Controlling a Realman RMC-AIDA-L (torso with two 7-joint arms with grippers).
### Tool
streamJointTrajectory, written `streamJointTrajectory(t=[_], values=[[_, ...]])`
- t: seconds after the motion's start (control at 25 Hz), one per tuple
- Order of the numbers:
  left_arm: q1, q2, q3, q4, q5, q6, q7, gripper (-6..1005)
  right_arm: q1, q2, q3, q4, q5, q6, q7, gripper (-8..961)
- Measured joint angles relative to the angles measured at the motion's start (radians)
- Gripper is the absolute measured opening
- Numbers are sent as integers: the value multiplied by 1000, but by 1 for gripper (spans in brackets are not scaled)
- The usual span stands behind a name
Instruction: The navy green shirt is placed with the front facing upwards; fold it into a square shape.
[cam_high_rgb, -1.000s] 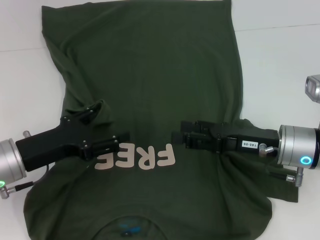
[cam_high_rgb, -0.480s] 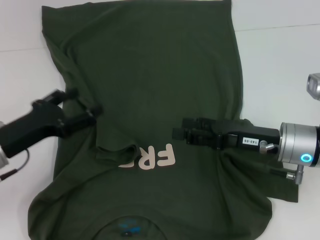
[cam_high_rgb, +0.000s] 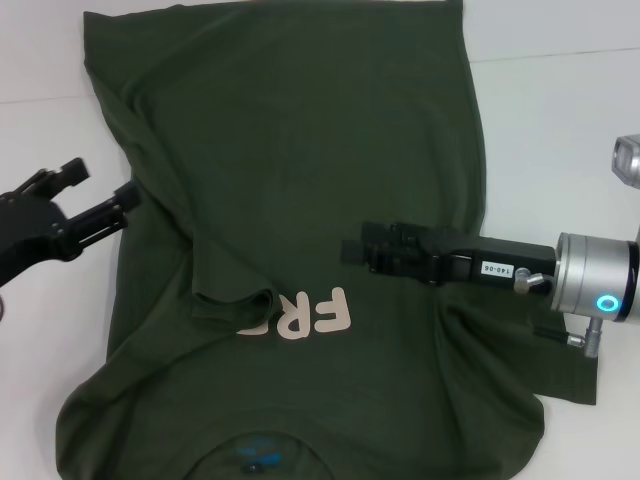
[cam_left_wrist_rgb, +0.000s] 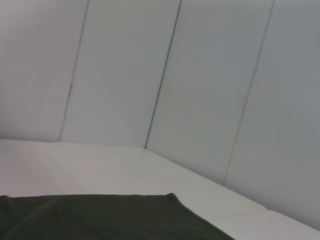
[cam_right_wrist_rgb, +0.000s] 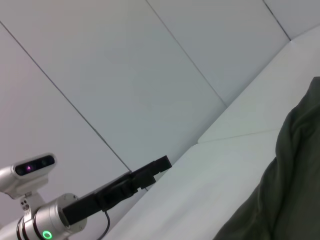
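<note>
The navy green shirt (cam_high_rgb: 300, 150) lies front up on the white table, collar and blue neck label (cam_high_rgb: 255, 456) at the near edge. Its left sleeve (cam_high_rgb: 232, 300) is folded inward and covers part of the pale pink lettering (cam_high_rgb: 318, 312). My left gripper (cam_high_rgb: 100, 185) is open and empty, just off the shirt's left edge. My right gripper (cam_high_rgb: 348, 250) hovers over the chest above the lettering, looking shut with no cloth in it. The right sleeve (cam_high_rgb: 560, 375) lies spread out. A strip of shirt (cam_left_wrist_rgb: 100, 215) shows in the left wrist view and a fold of shirt (cam_right_wrist_rgb: 290, 175) in the right wrist view.
White table (cam_high_rgb: 560, 120) shows on both sides of the shirt. The right wrist view shows my left arm (cam_right_wrist_rgb: 120, 190) across the table, with pale wall panels (cam_right_wrist_rgb: 125, 60) behind. Similar wall panels (cam_left_wrist_rgb: 200, 90) rise behind the table in the left wrist view.
My left gripper let go of the left sleeve, leaving it folded over the lettering, and drew back leftward off the shirt. My right gripper drifted slightly away from the collar.
</note>
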Motion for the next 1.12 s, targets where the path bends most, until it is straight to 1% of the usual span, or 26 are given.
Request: streamJointTrajectory(t=[0.16,0.36,0.52,0.8,1.12], values=[[24,6,-7,27,12,-1,-24,835,14,0,-3,0,0,1,33,820],[48,11,-7,70,69,-7,-46,831,29,0,-3,-1,0,4,46,820],[71,15,-7,118,131,41,-58,828,38,0,-6,4,0,8,54,820],[110,10,-7,181,203,167,-55,822,42,0,-7,11,0,16,64,820],[112,0,16,182,294,183,-63,816,40,0,-6,11,0,19,64,819]])
